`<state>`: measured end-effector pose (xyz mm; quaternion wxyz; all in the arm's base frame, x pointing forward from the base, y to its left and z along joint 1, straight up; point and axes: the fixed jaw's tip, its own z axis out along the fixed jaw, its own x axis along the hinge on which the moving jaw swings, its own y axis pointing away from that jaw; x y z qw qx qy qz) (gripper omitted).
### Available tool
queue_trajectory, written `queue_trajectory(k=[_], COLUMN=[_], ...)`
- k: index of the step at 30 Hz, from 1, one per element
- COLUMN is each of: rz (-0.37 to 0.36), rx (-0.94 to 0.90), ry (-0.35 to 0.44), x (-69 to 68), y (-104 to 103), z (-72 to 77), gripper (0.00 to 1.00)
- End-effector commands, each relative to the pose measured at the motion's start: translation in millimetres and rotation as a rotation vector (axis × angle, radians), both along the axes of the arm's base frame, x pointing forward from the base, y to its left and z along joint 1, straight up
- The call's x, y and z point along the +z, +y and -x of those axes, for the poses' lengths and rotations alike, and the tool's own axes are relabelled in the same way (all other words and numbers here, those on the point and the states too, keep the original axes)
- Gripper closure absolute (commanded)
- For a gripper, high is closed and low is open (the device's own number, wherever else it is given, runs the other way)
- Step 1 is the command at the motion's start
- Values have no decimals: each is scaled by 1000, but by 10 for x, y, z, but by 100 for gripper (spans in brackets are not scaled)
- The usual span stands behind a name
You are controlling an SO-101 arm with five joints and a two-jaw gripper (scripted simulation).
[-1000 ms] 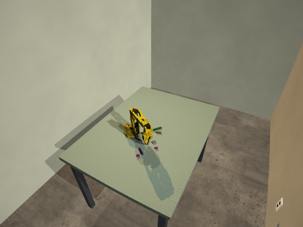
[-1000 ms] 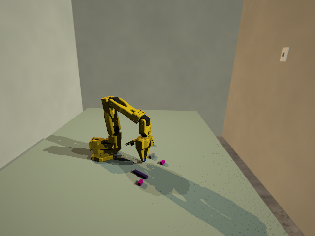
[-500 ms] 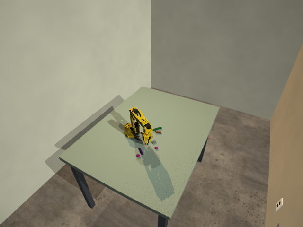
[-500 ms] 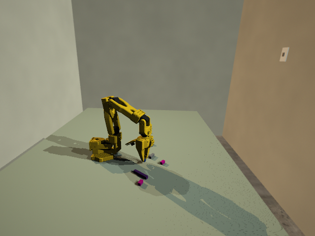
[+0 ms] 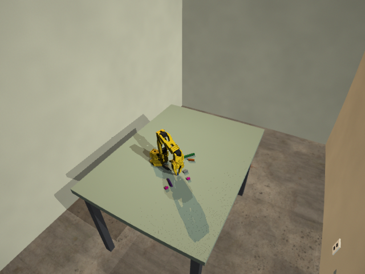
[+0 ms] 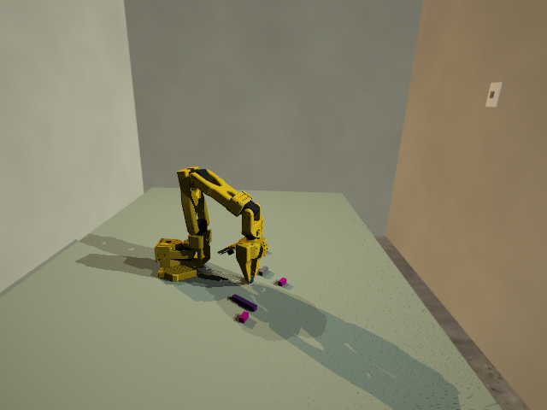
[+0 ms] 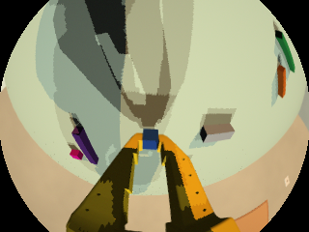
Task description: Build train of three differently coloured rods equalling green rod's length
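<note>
My gripper (image 7: pixel 151 145) points straight down at the table and is shut on a small blue rod (image 7: pixel 151 138); its tips show low over the table in the exterior view (image 6: pixel 250 279). A grey rod (image 7: pixel 218 130) lies flat just to the right of the tips, also in the exterior view (image 6: pixel 263 270). A purple rod (image 6: pixel 244 302) with a magenta rod (image 6: pixel 243 316) near its end lies in front. A second magenta rod (image 6: pixel 281 281) lies to the right. The green rod (image 5: pixel 189 154) and an orange rod (image 5: pixel 190 160) lie side by side behind the arm.
The arm's base (image 6: pixel 174 260) stands to the left of the rods. The table's edges are far from the rods on all sides.
</note>
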<state>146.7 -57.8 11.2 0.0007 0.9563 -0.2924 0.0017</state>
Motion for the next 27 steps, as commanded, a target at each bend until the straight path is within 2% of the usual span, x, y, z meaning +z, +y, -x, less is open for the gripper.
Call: queue_trajectory(k=[1, 27], rz=[16, 14], rx=[0, 1], ry=[-53, -47], x=[59, 42], y=[-16, -13], z=[-83, -74], gripper=[100, 99])
